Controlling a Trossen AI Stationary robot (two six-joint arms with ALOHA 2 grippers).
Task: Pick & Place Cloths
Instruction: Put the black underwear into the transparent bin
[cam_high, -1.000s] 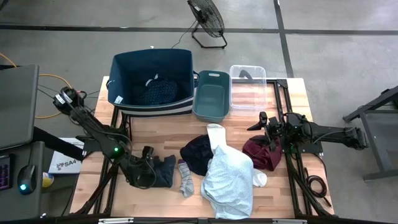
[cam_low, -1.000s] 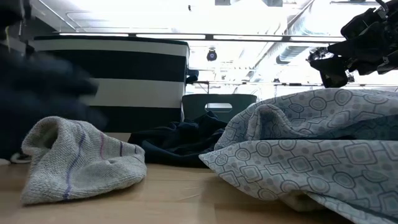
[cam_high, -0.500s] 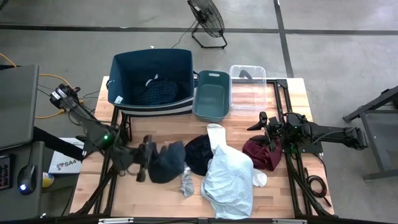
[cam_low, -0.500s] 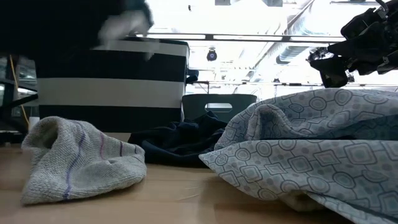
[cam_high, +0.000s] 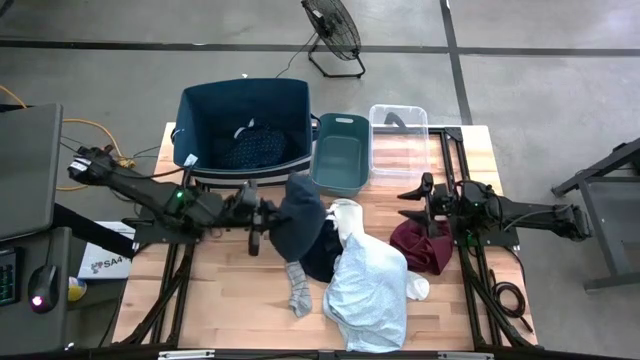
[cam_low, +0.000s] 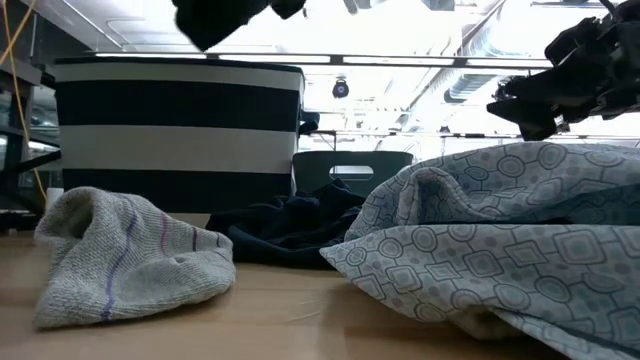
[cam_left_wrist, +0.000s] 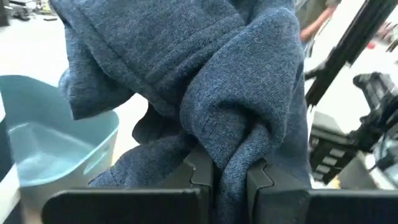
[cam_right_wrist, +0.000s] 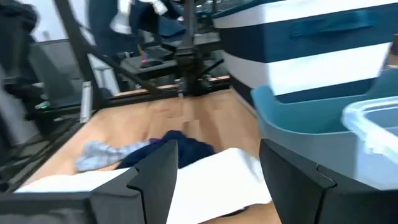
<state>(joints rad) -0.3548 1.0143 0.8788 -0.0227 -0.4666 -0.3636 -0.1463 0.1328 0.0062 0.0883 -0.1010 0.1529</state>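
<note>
Now the carry step looks under way: the left gripper (cam_high: 262, 215) is clenched on a dark blue cloth (cam_high: 298, 215) hanging clear of the table, with the large navy bin (cam_high: 243, 127) just beyond it. Next it must swing over that bin and let go. Rightward, the right gripper (cam_high: 418, 202) hovers spread, empty, above the maroon cloth (cam_high: 422, 247).

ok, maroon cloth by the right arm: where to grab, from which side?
Pinch the raised fold on the maroon cloth, probably straight down from above. It lies bunched on the table with the pale patterned shirt against its inner edge. The right gripper, open, is close beside it, so aim at the outer half.
</note>
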